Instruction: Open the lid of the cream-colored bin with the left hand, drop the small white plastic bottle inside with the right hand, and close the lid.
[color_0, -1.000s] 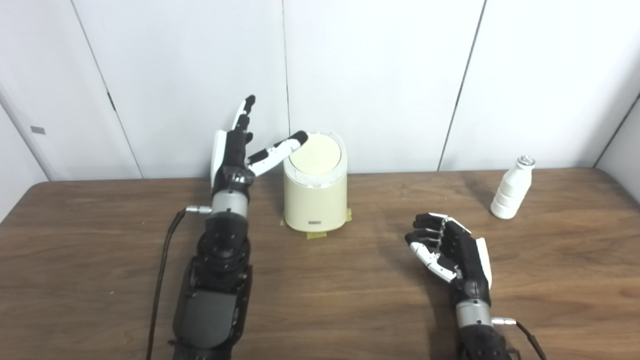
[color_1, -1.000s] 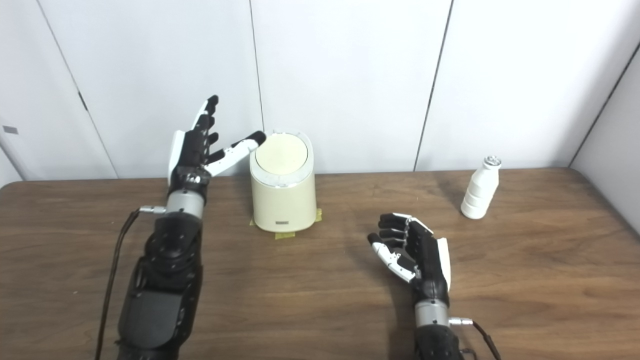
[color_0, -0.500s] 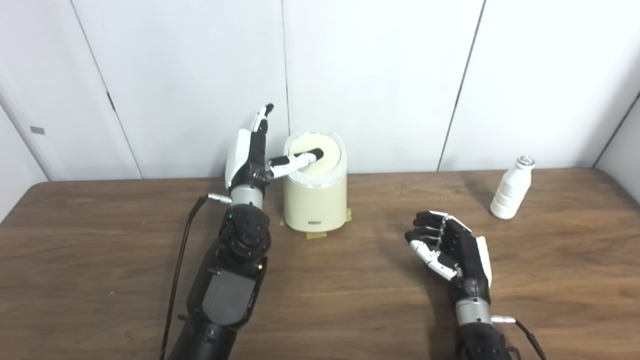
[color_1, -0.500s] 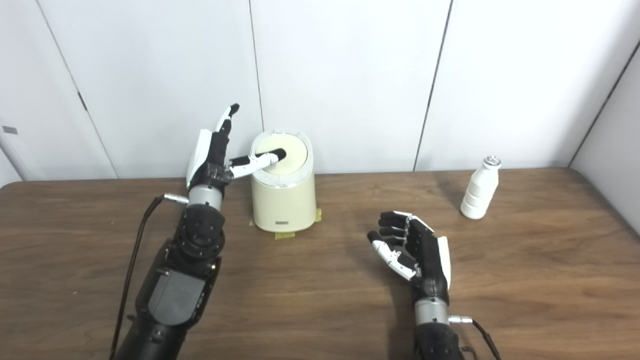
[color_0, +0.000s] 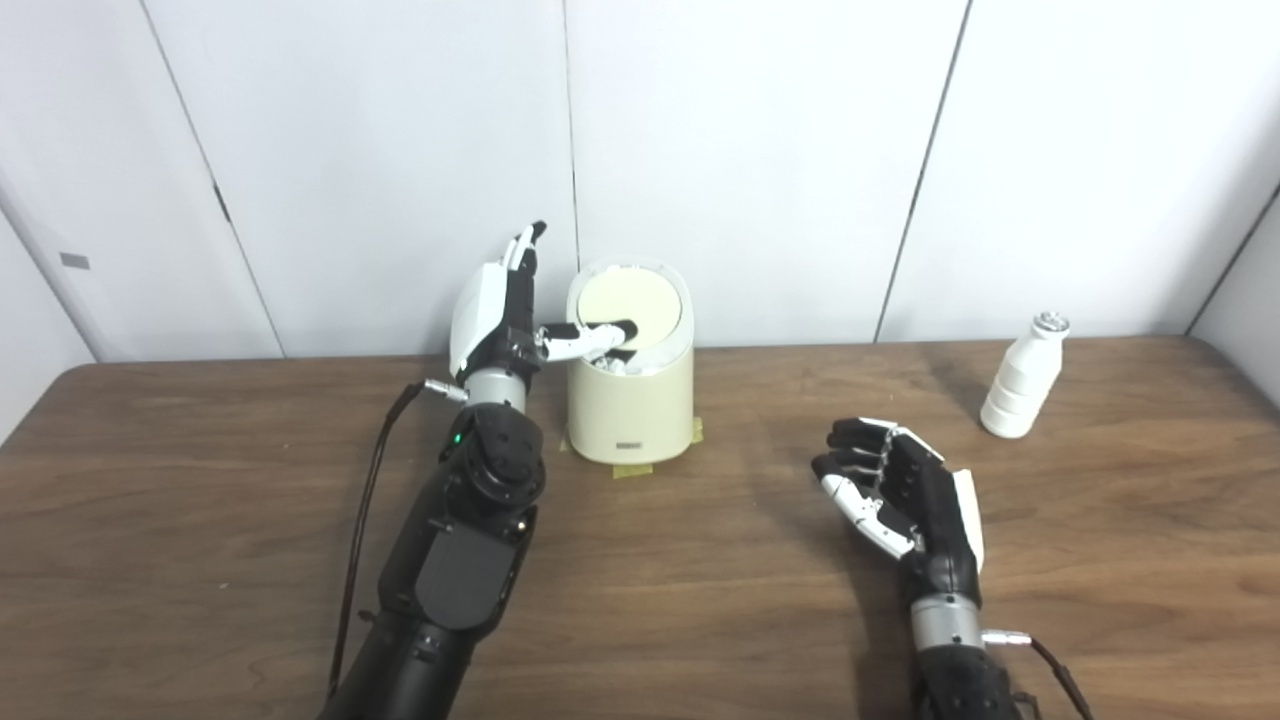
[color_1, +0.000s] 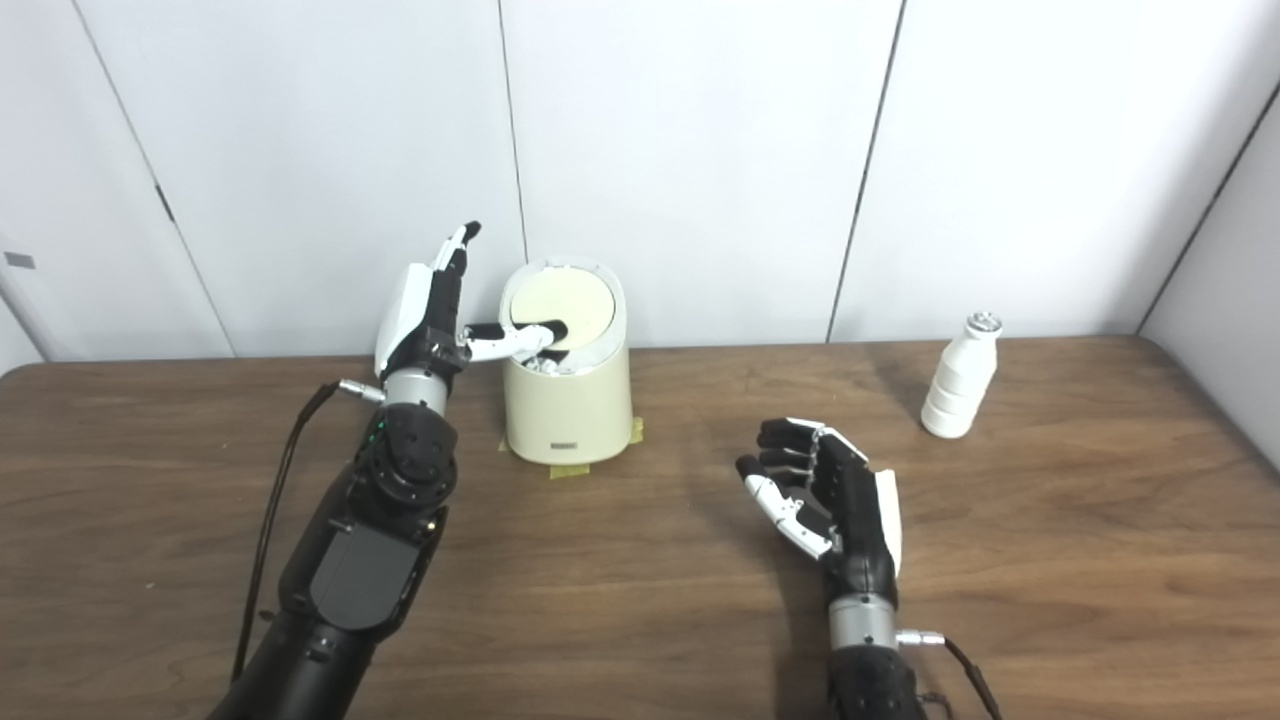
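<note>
Your left hand (color_0: 500, 320), fingers spread, thumb pressing the lid (color_0: 632, 303) so it tips open; right hand (color_0: 905, 495) waits empty, loosely curled, bottle (color_0: 1022, 390) untouched.

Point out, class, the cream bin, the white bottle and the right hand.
cream bin (color_0: 630, 410), left eye view, front wall.
white bottle (color_0: 1018, 385), left eye view, ribbed body.
right hand (color_1: 835, 495), right eye view, palm.
</note>
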